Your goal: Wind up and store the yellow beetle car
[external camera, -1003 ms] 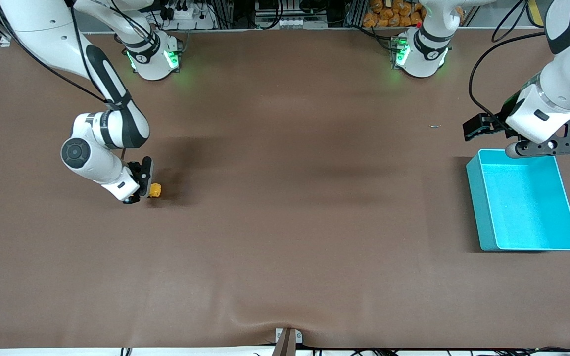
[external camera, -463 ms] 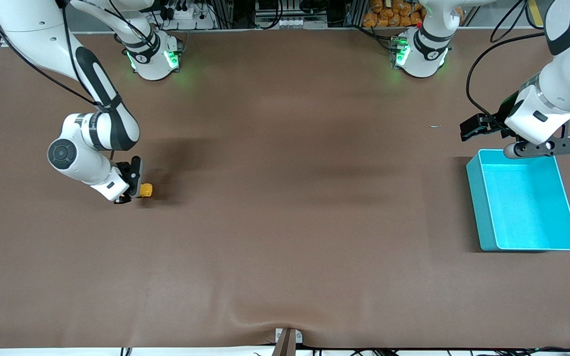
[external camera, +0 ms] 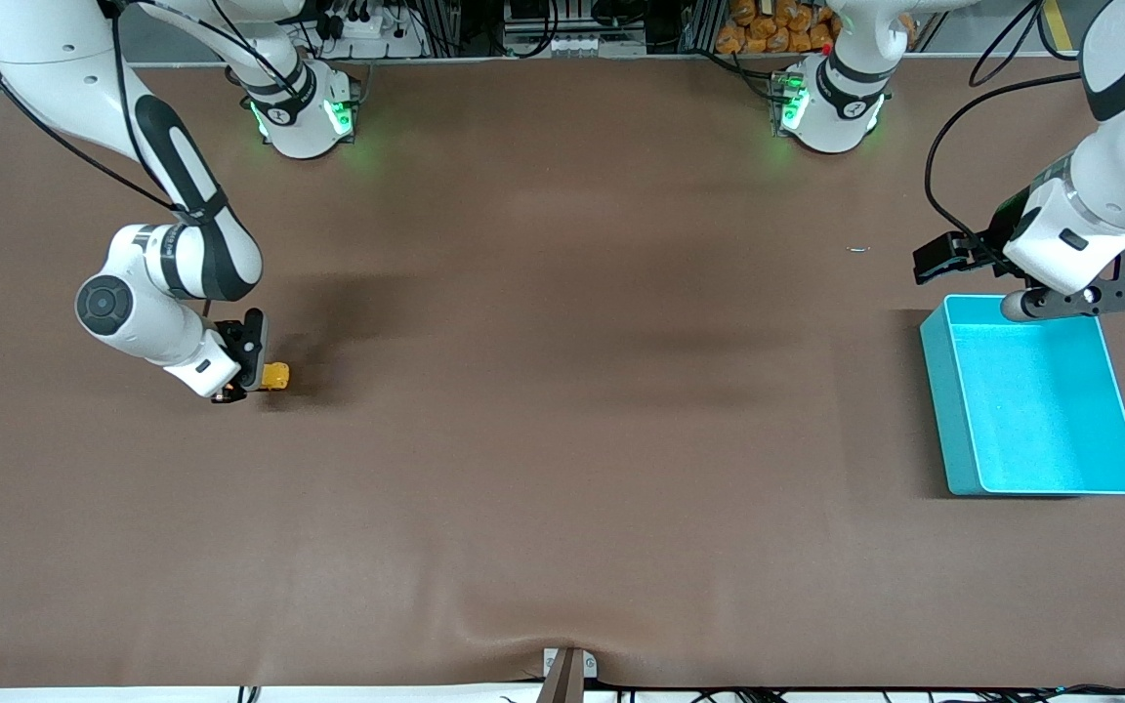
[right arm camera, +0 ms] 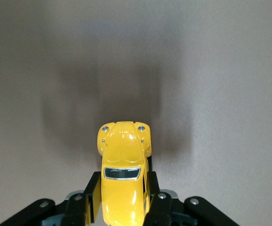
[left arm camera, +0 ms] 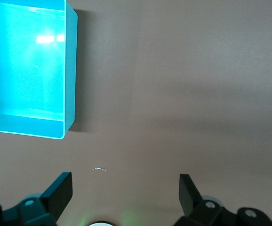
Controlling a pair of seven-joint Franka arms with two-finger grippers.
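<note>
The yellow beetle car [external camera: 276,376] [right arm camera: 123,165] is low at the table surface toward the right arm's end. My right gripper [external camera: 252,375] [right arm camera: 123,190] is shut on the car's rear body, one finger against each side, and the nose sticks out past the fingertips. The wheels are hidden. The turquoise bin [external camera: 943,391] [left arm camera: 70,70] stands toward the left arm's end with nothing in it. My left gripper [external camera: 943,259] [left arm camera: 125,188] hangs open over bare table beside the bin's corner closest to the bases, holding nothing.
A small pale speck [external camera: 859,249] [left arm camera: 100,169] lies on the brown mat near the left gripper. The arm bases [external camera: 304,112] [external camera: 828,107] stand along the table's back edge. A wrinkle [external camera: 567,640] rises in the mat at the edge nearest the front camera.
My right gripper has drawn the car along the table toward the right arm's end, still shut on it. The left gripper has barely shifted and stays open.
</note>
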